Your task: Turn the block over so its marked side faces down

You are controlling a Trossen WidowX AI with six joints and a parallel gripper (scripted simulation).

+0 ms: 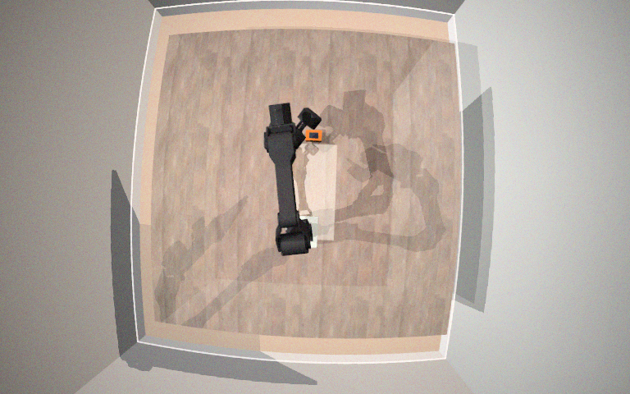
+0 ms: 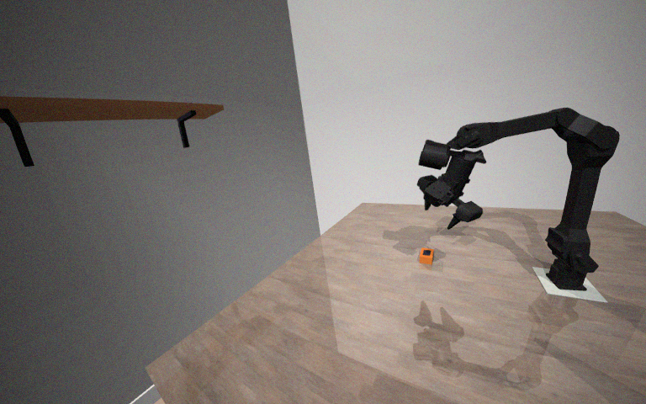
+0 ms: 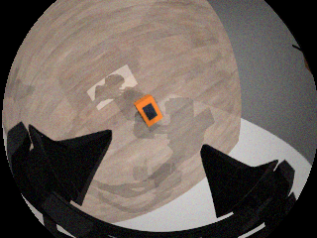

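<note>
Above the table, my gripper (image 2: 445, 215) hangs with its two dark, wedge-shaped fingers spread wide and nothing between them. Their pointed tips aim down toward the wood, well clear of the surface. Through the wrist camera I see both matte black fingers framing the view from either side, and the block (image 3: 149, 110) sits between them lower down, apart from both.

That block (image 2: 426, 256) is a small orange cube with flat faces and crisp edges, resting on the table (image 2: 295, 323). Its dark square mark faces up, plain in the top view (image 1: 313, 135) and in the wrist view alike. From the exterior camera I place it below and slightly in front of the fingertips, beside the arm's shadow.

My arm (image 2: 579, 190) is angular and black, rising from a pale square base plate (image 2: 590, 294), bending at a high elbow and reaching forward. Wood-grain planks with a faint sheen cover the table. On the grey wall, a brown shelf (image 2: 109, 108) sits on black brackets.
</note>
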